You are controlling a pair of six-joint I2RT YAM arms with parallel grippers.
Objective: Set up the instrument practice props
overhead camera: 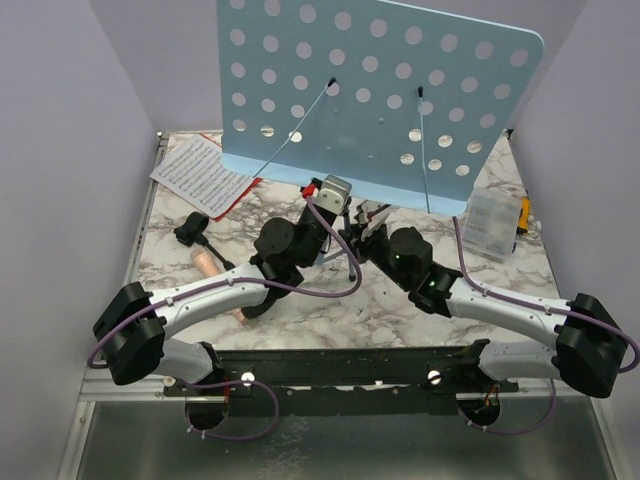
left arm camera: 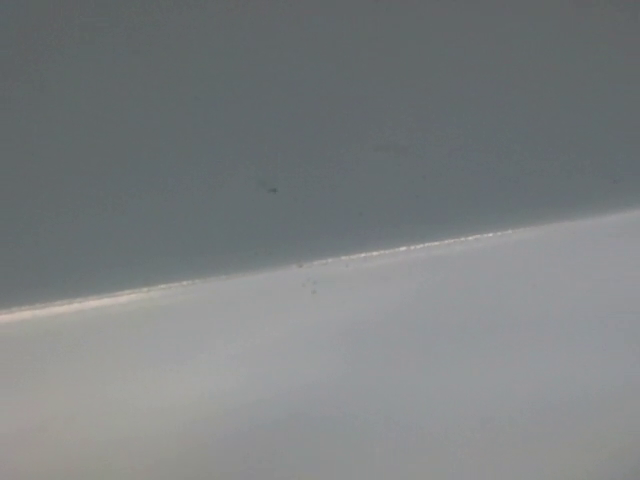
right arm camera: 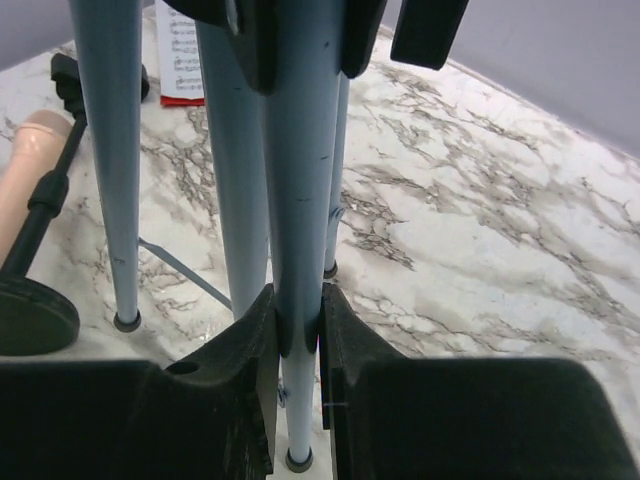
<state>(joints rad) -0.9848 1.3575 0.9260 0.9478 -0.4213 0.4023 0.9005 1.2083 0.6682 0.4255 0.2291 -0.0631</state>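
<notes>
Marble-patterned tabletop (overhead camera: 400, 310) between plain grey walls. At far left, white sheet music (overhead camera: 198, 172) lies on a red sheet (overhead camera: 238, 197) whose edge shows along its near side. Just nearer, the pinkish microphone (overhead camera: 205, 262) lies on its side beside its black stand, partly under the left arm. At centre, the left gripper (right arm camera: 300, 35) reaches beneath the desk of the light blue perforated music stand (overhead camera: 380, 90), which stands upright on its legs; its own camera gives only a blurred grey-blue surface. Lower down, the right gripper (right arm camera: 298, 335) is clamped on one stand leg, well above its foot. A small clear box (overhead camera: 490, 222) sits at right.
</notes>
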